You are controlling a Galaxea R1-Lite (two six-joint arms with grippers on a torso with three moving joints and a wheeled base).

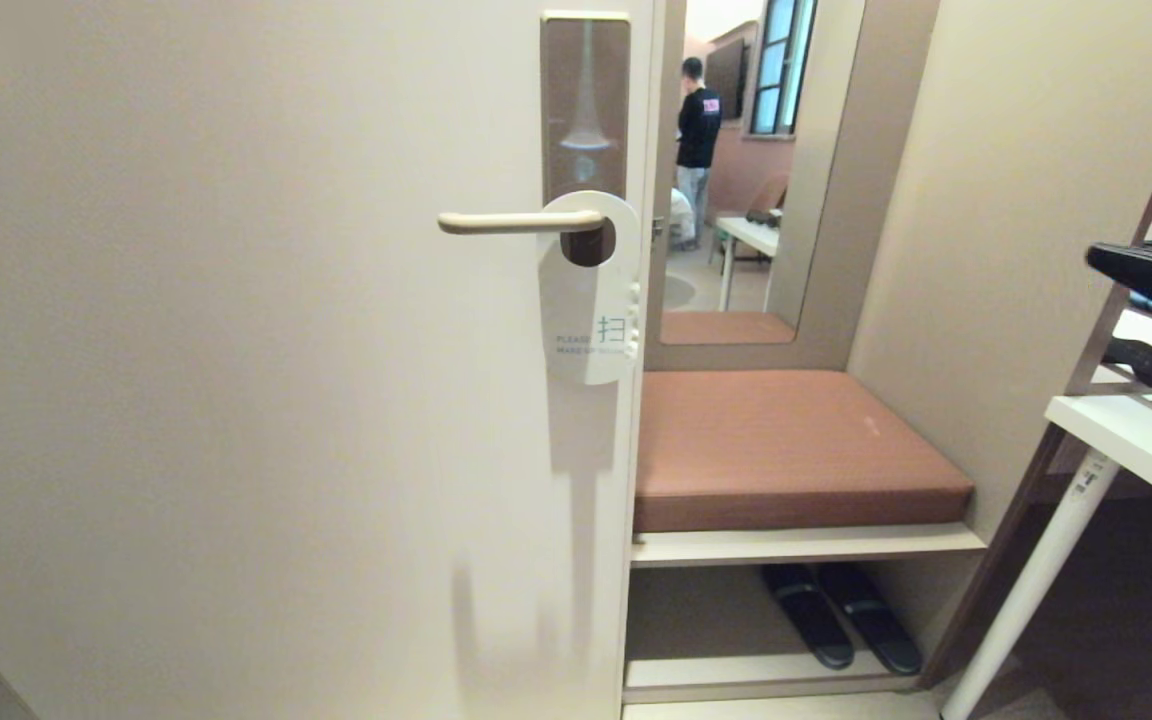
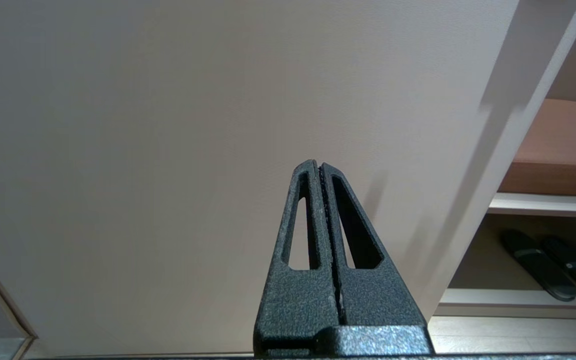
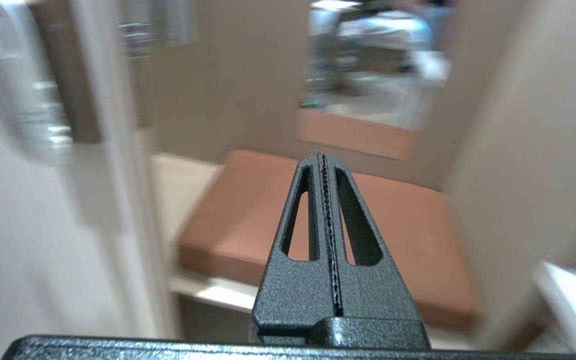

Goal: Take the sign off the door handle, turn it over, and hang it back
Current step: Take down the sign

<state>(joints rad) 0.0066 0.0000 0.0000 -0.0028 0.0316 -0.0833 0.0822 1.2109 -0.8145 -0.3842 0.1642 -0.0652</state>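
Sign (image 1: pixel 589 300): flat white door hanger, rounded ends, white face outward with pale printed text low on it; hangs upright by its oval hole on the door handle (image 1: pixel 521 222), close to the plate end of the lever. Door handle: slim beige horizontal lever, curved free end, mounted on a tall brown-bronze plate (image 1: pixel 585 105) on the cream door (image 1: pixel 236 400). Left gripper (image 2: pixel 321 167): outside the head view; jaws pressed together and empty, pointing at a bare stretch of the door's lower panel, well apart from the sign. Right gripper (image 3: pixel 323 159): partly in the head view, at its right edge; jaws pressed together and empty, pointing toward the brown bench cushion (image 1: pixel 786 445) beside the door edge; the sign and plate show blurred off to one side in the right wrist view, apart from the jaws. Surroundings: pair of dark slippers (image 1: pixel 841 615) on the shelf under the cushion; mirror panel (image 1: pixel 736 170) above it, a standing person (image 1: pixel 698 150) seen in it; white tabletop (image 1: pixel 1141 440) at right, carrying dark equipment.
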